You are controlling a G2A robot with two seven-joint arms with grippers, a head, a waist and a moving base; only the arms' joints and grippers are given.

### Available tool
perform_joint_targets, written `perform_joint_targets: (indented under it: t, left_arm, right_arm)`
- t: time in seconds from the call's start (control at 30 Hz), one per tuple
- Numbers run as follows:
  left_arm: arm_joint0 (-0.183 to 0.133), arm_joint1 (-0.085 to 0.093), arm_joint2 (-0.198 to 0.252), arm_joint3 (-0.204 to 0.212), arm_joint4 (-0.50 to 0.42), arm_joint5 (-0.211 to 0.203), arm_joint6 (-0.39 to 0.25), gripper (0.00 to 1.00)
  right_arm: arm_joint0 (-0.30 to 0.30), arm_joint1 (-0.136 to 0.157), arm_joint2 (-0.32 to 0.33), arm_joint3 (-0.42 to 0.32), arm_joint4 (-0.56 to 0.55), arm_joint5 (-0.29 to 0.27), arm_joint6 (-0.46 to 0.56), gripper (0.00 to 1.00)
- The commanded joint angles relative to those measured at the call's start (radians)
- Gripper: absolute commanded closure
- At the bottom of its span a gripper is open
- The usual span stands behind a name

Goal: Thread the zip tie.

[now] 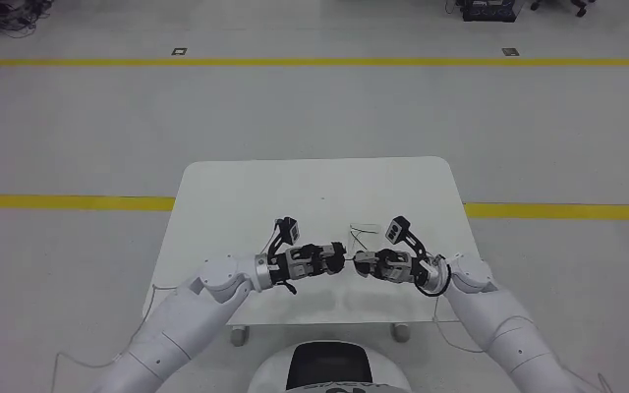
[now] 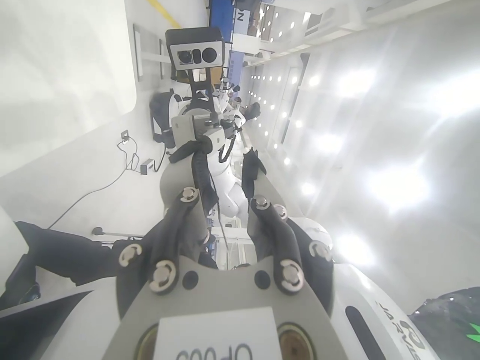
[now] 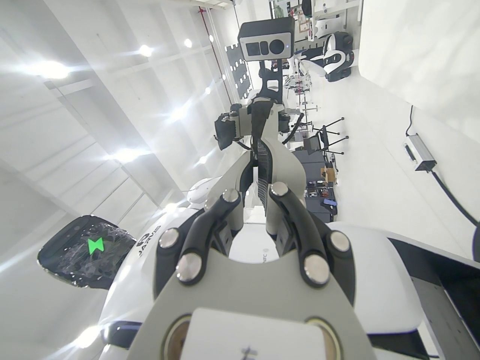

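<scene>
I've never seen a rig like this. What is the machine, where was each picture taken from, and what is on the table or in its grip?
This is a two-armed robot working at a white table. The top picture comes from a camera above its arms, looking down. There the left gripper and the right gripper point at each other, almost tip to tip, over the near half of the table. The other two pictures come from a camera on each wrist, looking along that arm's own gripper at the other arm facing it. In the left wrist picture, the left gripper's fingers stand apart. Thin black strands, probably zip ties, show just beyond the grippers and between their tips. They are too fine to tell whether either gripper holds one.
</scene>
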Motion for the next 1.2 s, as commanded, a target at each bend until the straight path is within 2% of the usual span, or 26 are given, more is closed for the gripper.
perform_joint_targets:
  t: [0.0, 0.47, 0.7, 1.07, 1.17]
  left_arm:
    - [0.000, 0.000, 0.003, -0.001, 0.005, 0.007, 0.000, 0.82]
    - [-0.013, -0.004, 0.027, 0.007, 0.023, 0.022, 0.008, 0.86]
    - [-0.014, -0.004, 0.029, 0.008, 0.026, 0.026, 0.011, 0.91]
    - [-0.017, -0.004, 0.034, 0.011, 0.025, 0.029, 0.010, 0.91]
    - [-0.018, -0.004, 0.036, 0.012, 0.025, 0.030, 0.009, 0.94]
  right_arm:
    - [0.002, -0.002, -0.005, 0.001, 0.000, 0.000, -0.004, 1.00]
    - [0.011, -0.009, -0.018, 0.003, 0.003, -0.011, -0.003, 1.00]
    - [0.012, -0.011, -0.018, 0.001, 0.007, -0.017, 0.000, 1.00]
    - [0.017, -0.014, -0.025, 0.000, -0.001, -0.007, -0.002, 1.00]
    - [0.018, -0.015, -0.027, 0.004, -0.001, -0.007, -0.002, 1.00]
